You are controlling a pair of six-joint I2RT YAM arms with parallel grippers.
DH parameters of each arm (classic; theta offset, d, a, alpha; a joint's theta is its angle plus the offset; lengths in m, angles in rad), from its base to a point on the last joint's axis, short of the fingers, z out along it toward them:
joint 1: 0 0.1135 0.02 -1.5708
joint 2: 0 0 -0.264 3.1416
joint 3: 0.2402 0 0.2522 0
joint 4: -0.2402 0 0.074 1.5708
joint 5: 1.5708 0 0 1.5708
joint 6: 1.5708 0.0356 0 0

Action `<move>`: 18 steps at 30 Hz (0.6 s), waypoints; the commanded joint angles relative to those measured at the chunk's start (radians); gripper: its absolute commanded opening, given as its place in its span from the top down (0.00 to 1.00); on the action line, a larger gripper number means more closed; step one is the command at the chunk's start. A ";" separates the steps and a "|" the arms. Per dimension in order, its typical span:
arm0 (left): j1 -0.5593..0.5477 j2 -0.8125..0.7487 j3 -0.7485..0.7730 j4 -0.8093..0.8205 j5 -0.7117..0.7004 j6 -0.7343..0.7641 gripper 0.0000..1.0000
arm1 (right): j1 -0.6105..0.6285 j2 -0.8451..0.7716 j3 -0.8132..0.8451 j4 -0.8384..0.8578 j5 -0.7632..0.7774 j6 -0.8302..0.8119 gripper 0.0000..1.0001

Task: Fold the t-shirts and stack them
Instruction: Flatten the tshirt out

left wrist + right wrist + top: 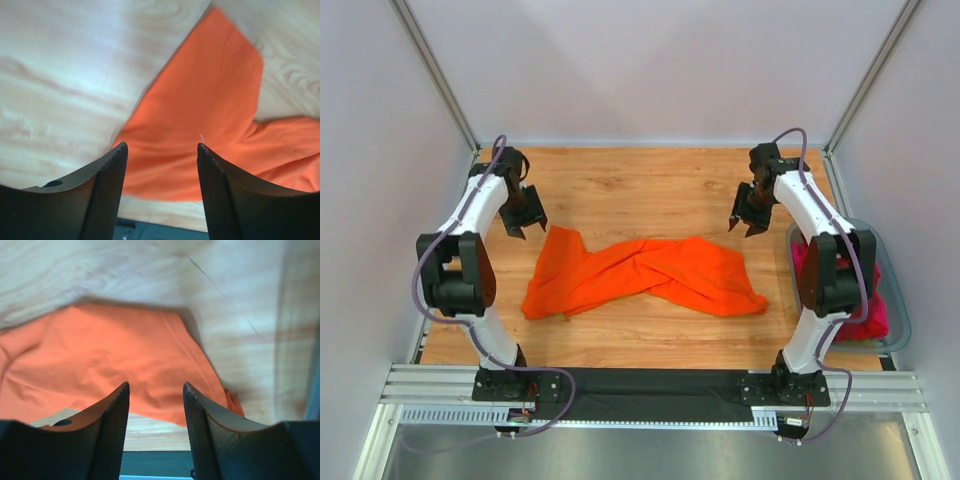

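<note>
A bright orange t-shirt (640, 272) lies twisted and bunched across the middle of the wooden table, its ends spread left and right. My left gripper (525, 225) hovers above the table just beyond the shirt's left end, jaws open and empty; the left wrist view shows the orange cloth (210, 125) lying below it. Past the shirt's right end my right gripper (750, 222) hangs open with nothing in it, the cloth (110, 355) flat on the wood beneath. Pink and dark red t-shirts (870, 315) are piled in the tub at the right.
A grey-blue plastic tub (895, 290) stands at the table's right edge beside the right arm. White walls enclose the table on three sides. A black strip (650, 385) runs along the near edge between the arm bases.
</note>
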 commanded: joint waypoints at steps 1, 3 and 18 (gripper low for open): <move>0.026 0.139 0.061 0.112 0.119 0.095 0.37 | 0.000 0.114 0.095 0.081 -0.088 -0.074 0.52; 0.025 0.201 0.080 0.166 0.200 0.135 0.40 | -0.003 0.177 0.162 0.090 -0.094 -0.091 0.52; 0.026 0.409 0.144 0.307 0.186 0.224 0.47 | -0.040 0.305 0.253 0.094 -0.195 -0.128 0.53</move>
